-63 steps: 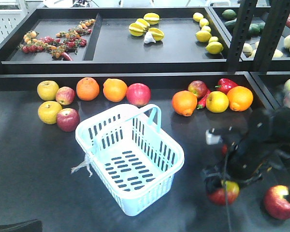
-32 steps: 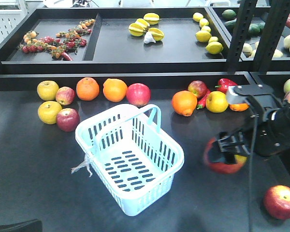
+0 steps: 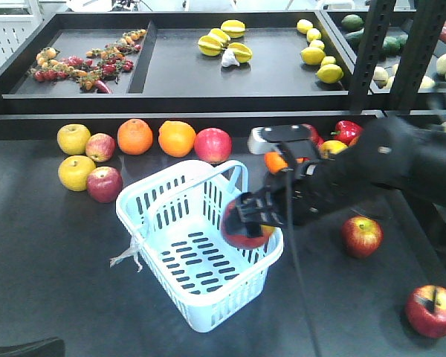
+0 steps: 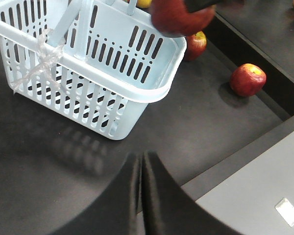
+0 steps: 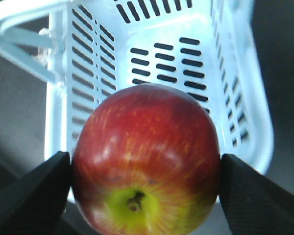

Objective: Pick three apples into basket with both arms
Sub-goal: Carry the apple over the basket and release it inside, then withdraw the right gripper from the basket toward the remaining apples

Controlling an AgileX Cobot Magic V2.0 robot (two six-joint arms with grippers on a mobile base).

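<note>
Over the right rim of the pale blue basket [image 3: 202,308], my right gripper [image 3: 245,224] is shut on a dark red apple [image 3: 242,232] with a yellow stem end. The right wrist view has that apple [image 5: 146,156] clamped between both fingers, the basket's slotted bottom [image 5: 206,29] below it. Two more red apples lie on the dark table to the right, one near the arm [image 3: 361,236] and one at the front right [image 3: 432,311]. My left gripper [image 4: 142,156] is shut on nothing, low over the table in front of the basket [image 4: 112,81].
Along the table's back edge lie yellow apples [image 3: 73,138], oranges [image 3: 177,137], other red apples [image 3: 212,144] and a red pepper [image 3: 348,130]. Behind it, a raised tray [image 3: 208,82] holds lemons and star fruit. A black upright post [image 3: 372,52] stands at right.
My right arm has lifted the apple from the front right of the table and carried it left, over the basket's right rim. The apple it hid behind it now shows.
</note>
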